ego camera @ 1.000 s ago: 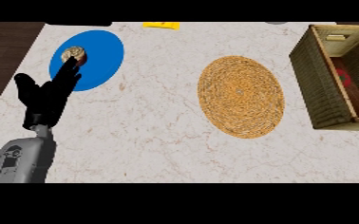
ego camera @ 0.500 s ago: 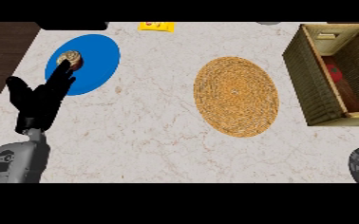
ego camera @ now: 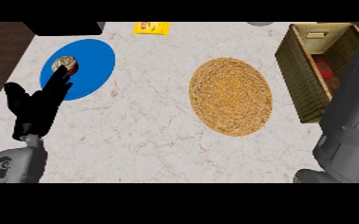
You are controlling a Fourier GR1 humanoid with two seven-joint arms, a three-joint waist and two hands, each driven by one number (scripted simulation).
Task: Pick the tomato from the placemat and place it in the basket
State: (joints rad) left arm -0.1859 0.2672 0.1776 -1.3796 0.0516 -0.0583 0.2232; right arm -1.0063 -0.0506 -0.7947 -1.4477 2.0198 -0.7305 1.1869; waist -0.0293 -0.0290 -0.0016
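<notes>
Bench [ego camera: 161,137]: pale marbled top filling the head view.

Blue round mat [ego camera: 79,69]: lies flat at about 10 o'clock. A small round brownish-grey item [ego camera: 65,62] sits on its left part.

Left hand [ego camera: 38,105]: black, at about 8 o'clock, on a grey forearm entering from the lower left corner. Fingers extended and relaxed, pointing up toward the blue round mat, with the fingertips [ego camera: 64,72] at the lower edge of the small round brownish-grey item. Nothing is enclosed in it.

Woven placemat [ego camera: 231,96]: round, straw-coloured, just right of centre, with nothing on it.

Basket [ego camera: 300,83]: brown wicker, rectangular, at about 3 o'clock, near the woven placemat but apart from it.

Tomato [ego camera: 324,69]: a red round shape inside the basket, to the left of the grey forearm.

Right forearm [ego camera: 342,137]: large and grey, at about 4 o'clock, covering the basket's lower right part. The right hand itself does not show.

Yellow packet [ego camera: 152,27]: at about 12 o'clock, by the far edge.
</notes>
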